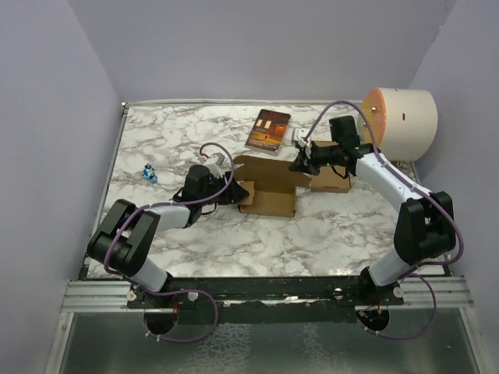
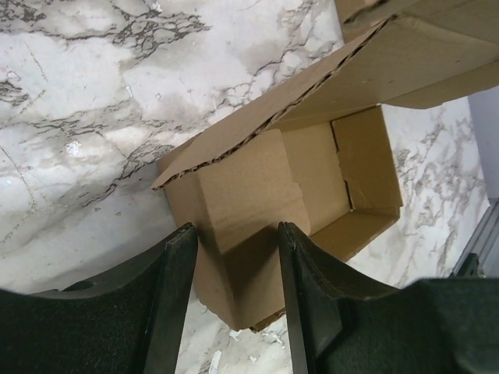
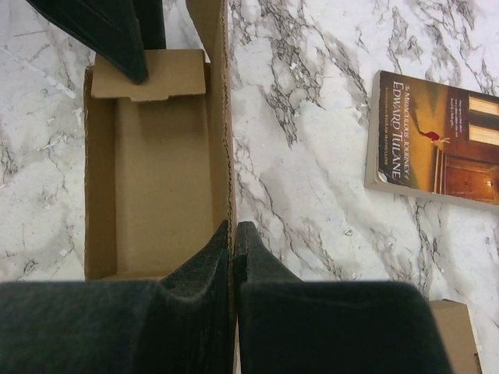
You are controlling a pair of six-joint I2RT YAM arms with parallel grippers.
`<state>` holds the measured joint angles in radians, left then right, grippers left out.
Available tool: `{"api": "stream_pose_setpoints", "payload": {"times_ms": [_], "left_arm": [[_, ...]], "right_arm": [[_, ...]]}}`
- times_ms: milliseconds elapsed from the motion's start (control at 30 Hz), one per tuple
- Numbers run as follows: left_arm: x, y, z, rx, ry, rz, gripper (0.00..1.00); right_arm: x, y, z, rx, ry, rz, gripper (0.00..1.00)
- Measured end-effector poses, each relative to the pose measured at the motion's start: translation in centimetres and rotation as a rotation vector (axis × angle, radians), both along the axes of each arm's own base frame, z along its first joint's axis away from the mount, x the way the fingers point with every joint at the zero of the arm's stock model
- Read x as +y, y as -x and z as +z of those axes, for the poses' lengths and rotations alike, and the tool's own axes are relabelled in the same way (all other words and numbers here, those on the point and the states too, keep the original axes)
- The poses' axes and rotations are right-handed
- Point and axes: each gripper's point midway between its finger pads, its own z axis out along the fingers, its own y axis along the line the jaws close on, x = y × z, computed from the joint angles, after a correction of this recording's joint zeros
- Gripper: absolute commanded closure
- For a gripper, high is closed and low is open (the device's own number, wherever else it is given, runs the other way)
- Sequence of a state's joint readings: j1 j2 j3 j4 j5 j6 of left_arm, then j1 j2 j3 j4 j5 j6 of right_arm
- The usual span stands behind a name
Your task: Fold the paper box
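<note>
Halfway on box (image 1: 269,199), lid unclosed. Pinching 12 o'clock flap in right gripper (image 3: 234,234); straddling 9 o'clock end with left gripper (image 2: 236,230) spread.

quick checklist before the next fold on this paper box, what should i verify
1. right claw shut on the long side flap of the paper box: ok
2. left claw straddles the end tab, jaws apart: ok
3. left claw pressing that tab: cannot tell
4. end tab folded inward: ok
5. book lying apart from the box: ok
</note>
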<state>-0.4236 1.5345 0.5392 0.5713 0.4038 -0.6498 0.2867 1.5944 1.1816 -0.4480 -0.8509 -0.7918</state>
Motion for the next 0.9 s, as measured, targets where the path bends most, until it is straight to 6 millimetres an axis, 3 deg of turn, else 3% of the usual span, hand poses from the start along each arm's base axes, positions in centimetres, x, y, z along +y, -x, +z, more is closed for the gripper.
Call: {"api": "stream_pose_setpoints", "payload": {"times_ms": [267,467,700,900], "left_arm": [[-0.1,-0.1,-1.6,0.024,-0.136,0.030,0.55],[-0.1,-0.5,-2.2,0.025,-0.232,0.075,0.63],[0.1,-0.9,-2.6,0.016,-0.335,0.129,0.63],[0.5,-0.9,-3.0,0.002,-0.419,0.160,0.70]], "right_arm": [[0.1,0.1,0.0,0.000,0.000,0.003,0.99],[0.5,0.3,0.0,0.001,0.000,0.013,0.99],[0.8,0.5,0.0,0.005,-0.001,0.016,0.99],[1.0,0.4,0.0,0.002,0.005,0.010,0.99]]}}
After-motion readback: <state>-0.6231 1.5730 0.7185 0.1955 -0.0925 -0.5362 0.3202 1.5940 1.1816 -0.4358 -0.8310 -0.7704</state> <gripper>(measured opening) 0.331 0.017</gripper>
